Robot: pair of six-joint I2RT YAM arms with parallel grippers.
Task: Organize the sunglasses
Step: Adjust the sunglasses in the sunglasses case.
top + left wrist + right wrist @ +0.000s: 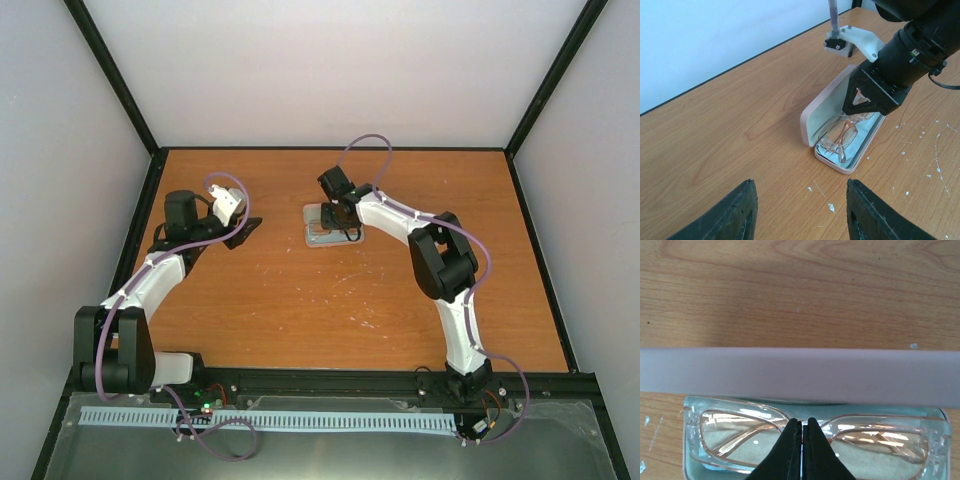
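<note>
The right gripper [801, 421] was down at the pink case [809, 131], its two fingers pressed together with barely a slit between them, and the tips sat right at the bridge of the sunglasses [740, 436]. Whether the bridge was actually pinched between them could not be told, since the fingers covered it. The sunglasses lay folded inside the open case on its pale blue lining, lenses up, with the lid [829, 106] standing raised along the far side. The case itself rested toward the back middle of the counter [330, 300]. Over on the left, the left gripper [800, 215] hung above bare wood, well apart from the case, its fingers about half open and holding nothing, touching nothing.
</note>
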